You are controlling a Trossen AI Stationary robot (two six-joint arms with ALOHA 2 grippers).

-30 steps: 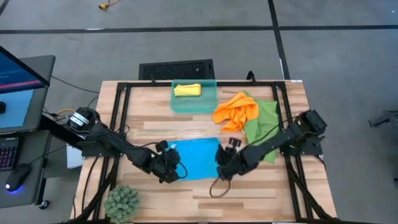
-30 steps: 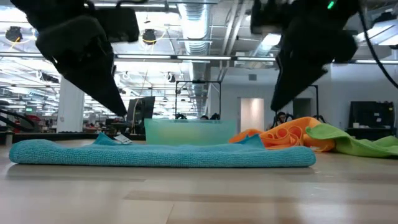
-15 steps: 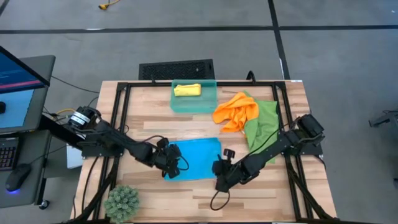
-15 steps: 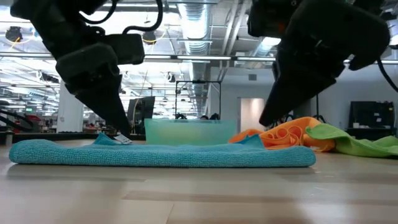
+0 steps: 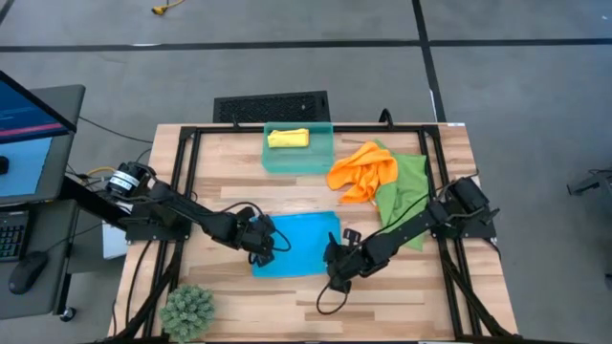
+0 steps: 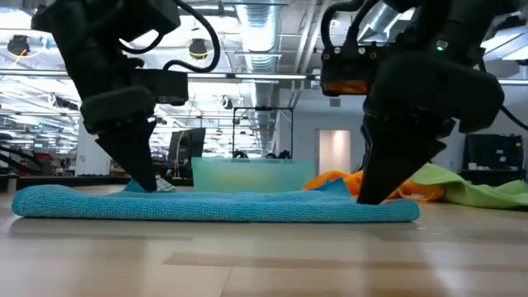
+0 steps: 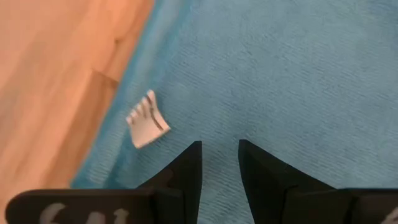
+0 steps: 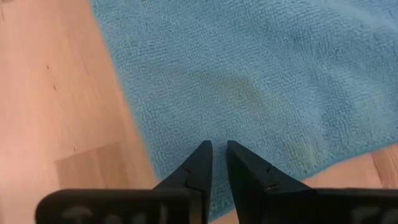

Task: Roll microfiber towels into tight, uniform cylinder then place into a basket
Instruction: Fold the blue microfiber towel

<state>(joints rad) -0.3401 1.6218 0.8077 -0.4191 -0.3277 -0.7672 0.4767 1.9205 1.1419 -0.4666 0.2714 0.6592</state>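
Both grippers have come down onto the flat bright blue microfiber towel (image 5: 296, 245) mid-surface: the left gripper (image 5: 260, 236) at its left edge, jaws slightly apart over the cloth, the right gripper (image 5: 337, 269) at its near right corner, jaws narrowed to a slit; whether they pinch cloth I cannot tell. Rolling looks about to begin. A yellow rolled towel (image 5: 288, 138) lies in the translucent teal plastic basket (image 5: 323, 158); orange (image 5: 361, 170) and green (image 5: 404, 187) cloths wait nearby

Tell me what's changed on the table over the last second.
Both tools came down onto the blue towel: the left tool at its left edge, the right tool at its near right corner, its fingers narrowing. Neither has lifted any cloth. The basket with the yellow towel, and the orange towel and green towel, stayed put.
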